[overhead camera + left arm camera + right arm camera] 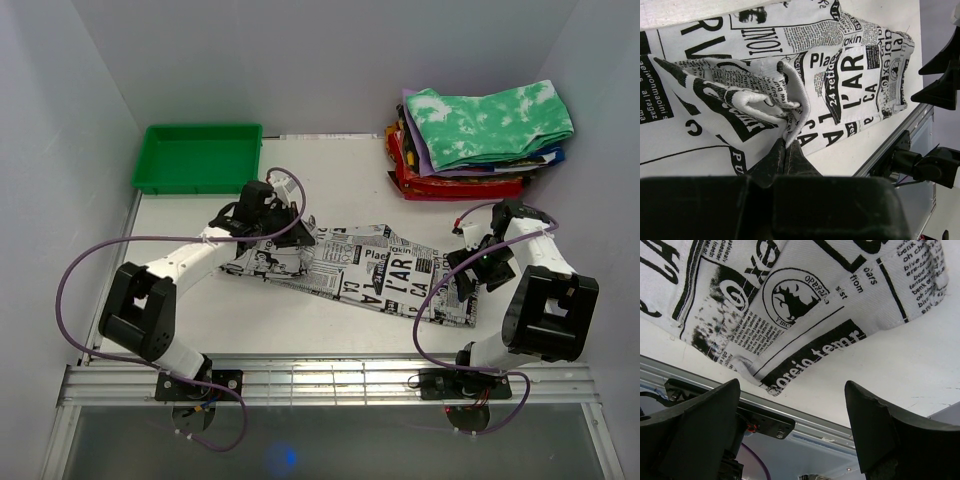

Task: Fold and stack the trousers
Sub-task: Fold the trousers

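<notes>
The newspaper-print trousers (370, 272) lie flat across the middle of the white table. My left gripper (285, 222) is shut on a bunched corner of the trousers (765, 95) at their left end and holds that corner lifted a little. Its fingertips (797, 155) pinch the white hem. My right gripper (478, 262) is open and empty, hovering just past the trousers' right end (805, 305). Its two fingers (705, 410) stand wide apart.
A green tray (200, 155) stands at the back left. A stack of folded clothes with a green-and-white tie-dye garment (490, 120) on top sits at the back right. The metal rail (330, 380) runs along the table's near edge.
</notes>
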### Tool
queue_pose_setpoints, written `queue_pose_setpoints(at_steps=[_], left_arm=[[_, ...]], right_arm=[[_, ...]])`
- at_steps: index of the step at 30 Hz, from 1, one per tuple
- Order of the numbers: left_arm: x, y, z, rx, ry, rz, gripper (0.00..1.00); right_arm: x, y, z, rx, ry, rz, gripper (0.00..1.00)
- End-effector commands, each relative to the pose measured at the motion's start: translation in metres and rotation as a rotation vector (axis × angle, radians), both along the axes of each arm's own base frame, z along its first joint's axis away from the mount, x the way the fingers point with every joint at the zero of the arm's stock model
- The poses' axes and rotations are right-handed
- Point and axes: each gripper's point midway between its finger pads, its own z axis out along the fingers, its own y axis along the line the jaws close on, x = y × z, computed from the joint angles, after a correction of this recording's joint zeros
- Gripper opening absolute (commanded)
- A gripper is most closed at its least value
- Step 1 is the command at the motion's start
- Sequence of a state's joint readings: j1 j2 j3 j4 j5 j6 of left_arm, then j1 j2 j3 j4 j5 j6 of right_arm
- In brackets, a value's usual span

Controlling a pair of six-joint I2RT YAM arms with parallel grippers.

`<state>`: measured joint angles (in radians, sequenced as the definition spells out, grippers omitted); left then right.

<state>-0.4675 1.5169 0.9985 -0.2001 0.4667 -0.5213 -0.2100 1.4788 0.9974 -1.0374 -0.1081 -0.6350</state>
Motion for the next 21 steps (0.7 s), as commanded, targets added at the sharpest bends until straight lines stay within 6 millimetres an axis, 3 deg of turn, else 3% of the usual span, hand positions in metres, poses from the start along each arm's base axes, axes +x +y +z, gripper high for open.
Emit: queue_pose_setpoints(at_steps=[1, 12, 17, 19, 21], left_arm=[[0.015, -0.011, 0.018, -0.023, -0.056, 0.038, 0.00], [0.005, -0.034, -0.030, 0.045, 0.034, -0.005, 0.03], [0.001, -0.047, -0.026, 0.030, 0.028, -0.073, 0.46], [0.004, -0.047, -0.008, 0.031, -0.033, -0.101, 0.60], [0.008, -0.045, 0.010, 0.036, -0.102, -0.123, 0.68]], right_arm=[[0.003, 0.001, 0.006, 0.011, -0.018, -0.012, 0.90], [0.004, 0.003, 0.007, 0.020, -0.020, -0.012, 0.90], [0.009, 0.003, 0.011, 0.021, -0.038, -0.009, 0.90], [0.012, 0.004, 0.017, 0.034, -0.057, -0.001, 0.90], [0.018, 0.006, 0.024, 0.049, -0.080, 0.008, 0.90]])
